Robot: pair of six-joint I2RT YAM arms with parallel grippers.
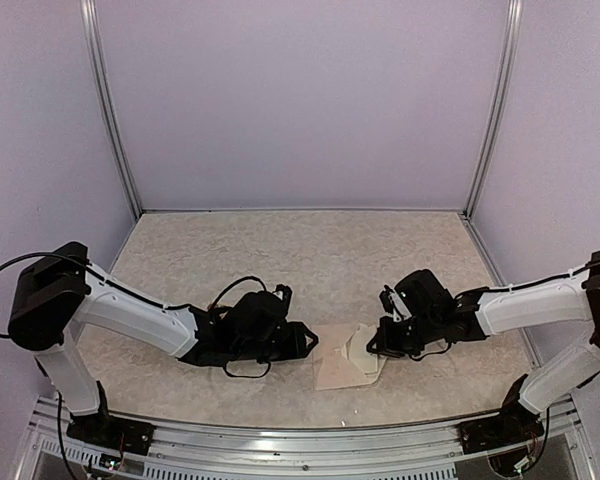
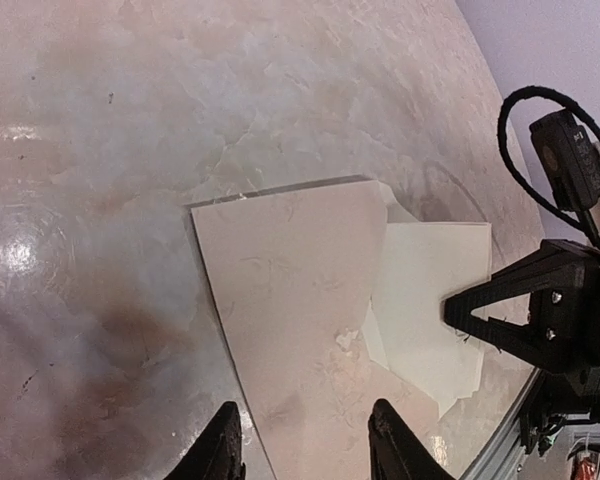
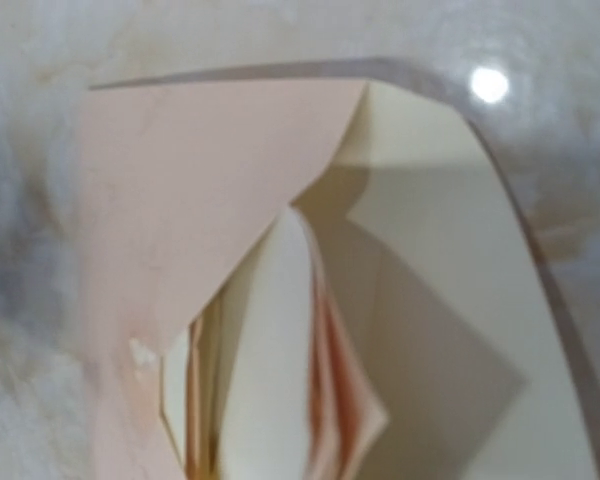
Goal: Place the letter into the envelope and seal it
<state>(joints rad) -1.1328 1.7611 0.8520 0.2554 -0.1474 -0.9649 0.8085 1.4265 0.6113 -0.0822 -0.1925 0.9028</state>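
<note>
1. Left wrist view: the left gripper (image 2: 302, 412) hovers, its two black fingers apart and gripping nothing, over the near edge of the pale pinkish-beige rectangular paper envelope (image 2: 290, 280).
2. The top view places the envelope flat on the mottled beige tabletop (image 1: 280, 250), between both arms.
3. Beyond it, the right gripper (image 2: 458, 311), jaws together, touches a cream paper sheet (image 2: 430, 280) at the envelope's edge. Whether it pinches the sheet is unclear.
4. The right wrist view gives only a blurred close-up of pink paper over cream.
</note>
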